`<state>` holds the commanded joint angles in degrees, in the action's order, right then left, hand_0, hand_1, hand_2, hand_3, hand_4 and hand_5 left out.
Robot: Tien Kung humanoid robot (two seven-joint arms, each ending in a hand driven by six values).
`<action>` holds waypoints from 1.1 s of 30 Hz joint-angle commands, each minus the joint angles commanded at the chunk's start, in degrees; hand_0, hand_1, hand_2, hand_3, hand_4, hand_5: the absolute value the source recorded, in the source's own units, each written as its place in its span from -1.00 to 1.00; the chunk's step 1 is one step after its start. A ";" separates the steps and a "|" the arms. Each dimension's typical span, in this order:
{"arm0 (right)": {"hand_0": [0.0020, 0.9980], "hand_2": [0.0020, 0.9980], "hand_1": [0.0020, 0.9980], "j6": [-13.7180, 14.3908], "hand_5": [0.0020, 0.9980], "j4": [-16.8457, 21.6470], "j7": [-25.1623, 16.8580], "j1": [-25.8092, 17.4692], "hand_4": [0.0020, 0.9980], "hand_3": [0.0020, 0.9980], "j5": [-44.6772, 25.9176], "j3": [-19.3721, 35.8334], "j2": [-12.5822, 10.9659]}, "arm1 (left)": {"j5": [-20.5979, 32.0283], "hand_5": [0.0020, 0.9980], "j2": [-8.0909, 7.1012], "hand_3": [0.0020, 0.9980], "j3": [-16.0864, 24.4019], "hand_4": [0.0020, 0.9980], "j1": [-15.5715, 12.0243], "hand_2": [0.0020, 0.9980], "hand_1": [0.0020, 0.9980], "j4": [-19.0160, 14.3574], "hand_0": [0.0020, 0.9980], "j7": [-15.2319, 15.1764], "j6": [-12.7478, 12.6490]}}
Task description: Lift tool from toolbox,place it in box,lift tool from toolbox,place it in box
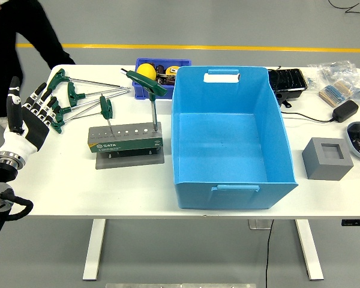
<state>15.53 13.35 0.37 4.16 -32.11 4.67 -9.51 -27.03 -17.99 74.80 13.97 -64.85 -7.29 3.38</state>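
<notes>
- Two green T-handled tools stand upright in the tool stand (125, 138): a short one (107, 111) near its left end and a tall one (149, 90) at its right end.
- Several more green-handled tools (72, 96) lie flat on the white counter (66, 186), behind and left of the stand; their handles overlap, so I cannot count them exactly.
- One big blue box (228, 141) sits open just right of the stand, with nothing visible inside.
- One left hand (29, 117) is held up over the counter's left edge, fingers spread and holding nothing, close to the lying tools.
- Behind the stand is a small blue bin (162, 63) with a yellow item in it.
- Right of the box: a grey block (327, 159), a black tray (288, 80), a black adapter (345, 110) and plastic bags (342, 81).
- A person in black (24, 30) stands at the far left corner.
</notes>
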 joint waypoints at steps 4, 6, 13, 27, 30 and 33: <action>0.46 0.58 0.48 0.00 0.40 0.00 0.02 0.00 0.67 0.26 0.04 -0.02 -0.01 | 0.08 1.00 0.03 0.92 -0.06 0.84 0.06 1.00 1.00 0.06 1.00 0.04 0.11; 0.46 0.58 0.48 -0.01 0.40 0.01 0.01 0.00 0.66 0.26 0.02 -0.02 -0.03 | 0.14 1.00 0.00 0.92 -0.14 0.83 0.13 1.00 1.00 0.10 1.00 0.17 0.14; 0.46 0.58 0.48 0.00 0.40 0.03 0.01 0.04 0.66 0.26 0.19 0.06 -0.04 | 0.46 1.00 -0.04 0.92 -0.43 0.83 0.17 1.00 1.00 0.25 1.00 0.20 0.34; 0.46 0.58 0.48 0.01 0.40 0.02 0.03 0.03 0.67 0.26 0.16 -0.09 -0.02 | 0.68 1.00 -0.01 0.92 -0.63 0.84 0.26 1.00 1.00 0.44 1.00 -0.15 0.14; 0.46 0.58 0.48 0.02 0.40 0.02 0.04 0.03 0.66 0.26 0.18 -0.13 -0.02 | 0.70 1.00 0.10 0.93 -0.65 0.84 0.34 1.00 1.00 0.47 1.00 -0.35 0.09; 0.46 0.58 0.48 0.01 0.40 0.02 0.05 0.01 0.66 0.26 0.19 -0.12 -0.02 | 0.68 1.00 0.09 0.93 -0.67 0.84 0.39 1.00 1.00 0.45 1.00 -0.50 0.10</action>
<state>15.55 13.37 0.42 4.17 -31.92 4.54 -9.54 -26.34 -17.90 74.13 14.35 -64.40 -7.79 3.48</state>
